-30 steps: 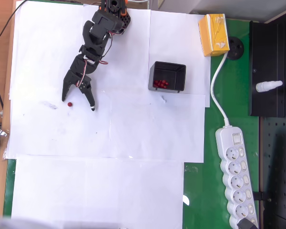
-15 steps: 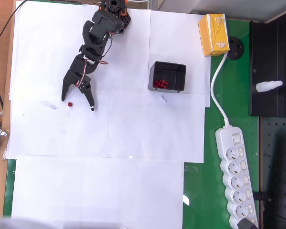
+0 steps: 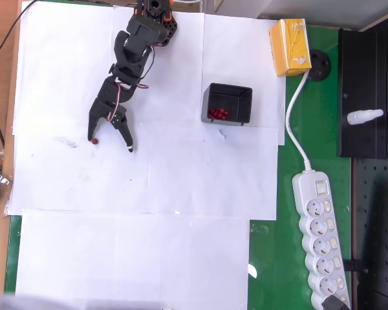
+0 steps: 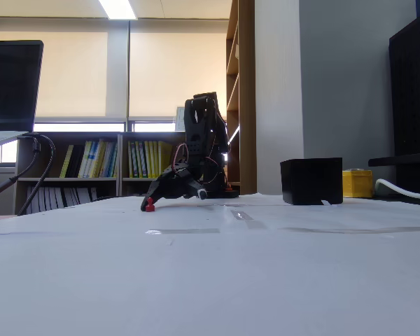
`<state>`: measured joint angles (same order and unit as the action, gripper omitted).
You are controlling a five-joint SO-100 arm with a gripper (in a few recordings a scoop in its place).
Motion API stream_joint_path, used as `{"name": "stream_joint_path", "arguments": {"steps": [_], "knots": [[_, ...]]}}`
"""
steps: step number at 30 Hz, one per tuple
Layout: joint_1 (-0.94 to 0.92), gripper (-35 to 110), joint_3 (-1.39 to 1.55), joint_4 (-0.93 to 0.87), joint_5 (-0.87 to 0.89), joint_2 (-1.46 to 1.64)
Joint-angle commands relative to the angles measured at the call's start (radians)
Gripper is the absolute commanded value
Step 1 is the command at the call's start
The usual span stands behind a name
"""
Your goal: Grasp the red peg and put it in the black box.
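The claw point(image 3: 110, 137) points down at the counter point(image 3: 149, 258) with its two fingers spread apart. The red peg point(image 3: 94, 140) sits on the white paper point(image 3: 181, 174) right by the claw's finger tip on the left in the overhead view, maybe touching it. The black box point(image 3: 227, 103) stands well off to the right in that view, with more red pegs point(image 3: 218, 113) inside. In the fixed view, shelves of books point(image 4: 91, 159) and bright window blinds point(image 4: 70, 77) stand behind the claw point(image 4: 175, 196).

No text, label or number can be read. The yellow carton point(image 3: 290, 46) bears print too small to make out, and the book spines point(image 4: 105, 159) on the shelf are too blurred to read.
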<state>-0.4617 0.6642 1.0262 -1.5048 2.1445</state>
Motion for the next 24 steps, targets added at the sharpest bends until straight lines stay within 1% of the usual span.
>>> {"name": "stream_joint_path", "arguments": {"steps": [1, 6, 15, 24], "knots": [[-0.002, 53, 0.021, 0.034, 0.005, 0.015], [-0.003, 53, 0.009, 0.061, 0.011, 0.021], [-0.006, 53, 0.015, 0.261, 0.028, 0.13], [-0.008, 53, 0.032, 0.354, 0.055, 0.193]]}}
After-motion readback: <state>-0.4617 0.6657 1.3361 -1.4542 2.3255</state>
